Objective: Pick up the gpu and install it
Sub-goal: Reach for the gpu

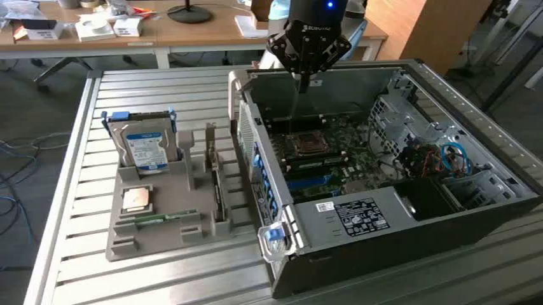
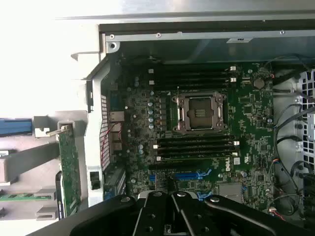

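The gpu (image 1: 218,190) stands on edge as a narrow dark strip in a slot of the grey holder (image 1: 161,238), beside the open computer case (image 1: 398,248). In the wrist view the gpu (image 2: 69,169) shows a green board face with a metal bracket at one end. My gripper (image 1: 302,81) hangs above the far end of the case's open side, over the motherboard (image 1: 339,152), and is apart from the gpu. Its black fingers (image 2: 157,211) are pressed together with nothing between them, over the blue slots (image 2: 189,175) of the motherboard (image 2: 246,123).
The holder also carries a silver hard drive (image 1: 146,147), a processor chip (image 1: 136,200) and a green memory stick (image 1: 161,218). Inside the case are the CPU socket (image 2: 199,113), memory slots and cables (image 1: 441,159). A desk with boxes (image 1: 93,28) stands behind the slatted table (image 1: 76,279).
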`<state>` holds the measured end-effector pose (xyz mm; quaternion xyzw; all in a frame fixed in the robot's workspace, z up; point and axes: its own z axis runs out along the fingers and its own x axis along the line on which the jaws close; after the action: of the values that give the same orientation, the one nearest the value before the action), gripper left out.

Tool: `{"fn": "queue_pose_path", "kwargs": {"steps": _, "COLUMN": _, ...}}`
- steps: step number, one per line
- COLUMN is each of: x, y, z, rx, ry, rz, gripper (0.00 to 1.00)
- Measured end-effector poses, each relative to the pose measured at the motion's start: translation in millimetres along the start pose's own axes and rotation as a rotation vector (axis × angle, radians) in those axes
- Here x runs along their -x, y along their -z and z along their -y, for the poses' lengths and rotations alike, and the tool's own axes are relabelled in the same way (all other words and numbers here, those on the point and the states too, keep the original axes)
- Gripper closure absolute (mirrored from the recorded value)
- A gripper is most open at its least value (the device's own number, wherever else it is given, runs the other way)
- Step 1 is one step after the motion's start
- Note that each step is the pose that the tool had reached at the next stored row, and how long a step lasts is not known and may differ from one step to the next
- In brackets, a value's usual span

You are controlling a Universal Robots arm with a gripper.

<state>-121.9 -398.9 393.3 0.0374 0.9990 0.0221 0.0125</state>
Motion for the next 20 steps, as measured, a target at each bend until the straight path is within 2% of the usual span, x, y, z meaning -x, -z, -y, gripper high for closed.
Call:
{"fn": "queue_pose_path", "kwargs": {"steps": 13, "x": -0.4, "y": -0.1, "z": 0.0, "rx": 0.0001, "ry": 0.0, "rz": 0.0, "gripper": 0.89}}
{"fn": "queue_pose_path", "kwargs": {"steps": 20, "x": -11.2, "y": 0.1, "z": 0.8, "rx": 0.0, "ry": 0.0, "rz": 0.0, "gripper": 0.89}}
